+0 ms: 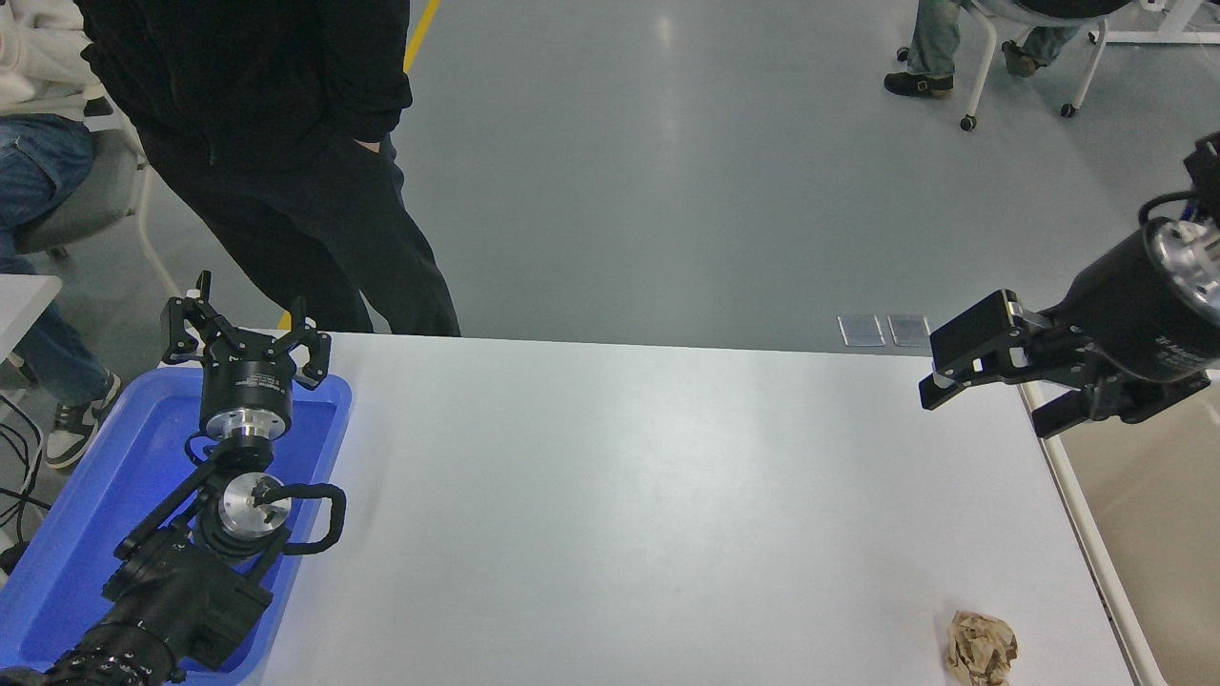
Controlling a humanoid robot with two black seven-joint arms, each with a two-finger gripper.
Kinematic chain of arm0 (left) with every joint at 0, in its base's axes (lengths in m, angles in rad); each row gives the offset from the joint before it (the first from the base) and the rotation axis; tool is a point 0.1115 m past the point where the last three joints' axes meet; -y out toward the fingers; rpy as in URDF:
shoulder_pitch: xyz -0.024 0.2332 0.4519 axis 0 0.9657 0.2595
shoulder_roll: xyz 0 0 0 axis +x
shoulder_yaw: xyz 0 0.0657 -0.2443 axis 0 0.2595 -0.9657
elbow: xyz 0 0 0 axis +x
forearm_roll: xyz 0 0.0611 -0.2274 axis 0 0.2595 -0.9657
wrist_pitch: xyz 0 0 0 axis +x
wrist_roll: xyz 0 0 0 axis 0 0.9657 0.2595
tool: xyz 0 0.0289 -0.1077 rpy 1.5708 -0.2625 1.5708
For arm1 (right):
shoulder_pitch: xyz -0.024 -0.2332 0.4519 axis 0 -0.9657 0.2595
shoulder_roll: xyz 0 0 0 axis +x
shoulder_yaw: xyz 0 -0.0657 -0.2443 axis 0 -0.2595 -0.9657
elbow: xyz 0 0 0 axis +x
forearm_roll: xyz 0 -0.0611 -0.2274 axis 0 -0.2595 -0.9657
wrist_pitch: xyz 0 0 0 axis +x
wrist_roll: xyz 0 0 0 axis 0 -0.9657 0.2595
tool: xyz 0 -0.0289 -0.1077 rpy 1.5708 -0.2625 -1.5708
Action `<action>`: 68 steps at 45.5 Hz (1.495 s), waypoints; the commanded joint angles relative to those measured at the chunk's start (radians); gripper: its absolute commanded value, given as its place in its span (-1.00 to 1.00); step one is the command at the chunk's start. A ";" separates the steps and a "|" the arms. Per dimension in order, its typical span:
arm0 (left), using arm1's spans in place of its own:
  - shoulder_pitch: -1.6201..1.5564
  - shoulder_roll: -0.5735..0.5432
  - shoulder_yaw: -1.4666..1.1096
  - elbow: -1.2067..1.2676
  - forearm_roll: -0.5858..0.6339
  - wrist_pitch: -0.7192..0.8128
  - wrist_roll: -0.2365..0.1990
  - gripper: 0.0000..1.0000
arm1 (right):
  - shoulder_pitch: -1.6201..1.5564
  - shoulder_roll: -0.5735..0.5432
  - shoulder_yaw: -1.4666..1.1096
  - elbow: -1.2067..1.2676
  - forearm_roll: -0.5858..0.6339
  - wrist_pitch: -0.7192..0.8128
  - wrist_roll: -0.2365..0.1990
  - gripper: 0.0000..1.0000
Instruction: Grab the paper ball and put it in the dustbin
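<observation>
Presently listed, one item to be moved: the paper ball (982, 649), a crumpled tan wad, lying loose on the white table (620, 495) at its near right corner, close to the table's right edge and touched by nothing. Receptacle: the dustbin (1158, 534), beige with a pale rim, standing just beside that right edge and only partly in view; what shows of its inside holds nothing. Working tool: the right gripper (991, 400), black, entering from the right edge, held in the air over the table's far right corner with its jaws spread apart and nothing between them, well apart from the wad. Parked tool: the left gripper (246, 333), at the lower left over the blue tray (95, 495), fingers splayed and holding nothing. Also present: a person in dark clothing (286, 162) standing at the far left side, another seated at the left margin, and a third on a wheeled chair at the top right. Step in hand, by judgement: the approach, with no grasp made yet. Next move calls for bringing the spread jaws toward the near edge, lowering them either side of the wad, closing gently enough to catch soft creased paper, then carrying it over the bin rim.
</observation>
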 commanded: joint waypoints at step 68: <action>0.000 0.000 0.002 0.000 0.000 0.000 0.000 0.98 | -1.085 -0.203 0.505 -0.170 -0.516 -0.479 0.002 1.00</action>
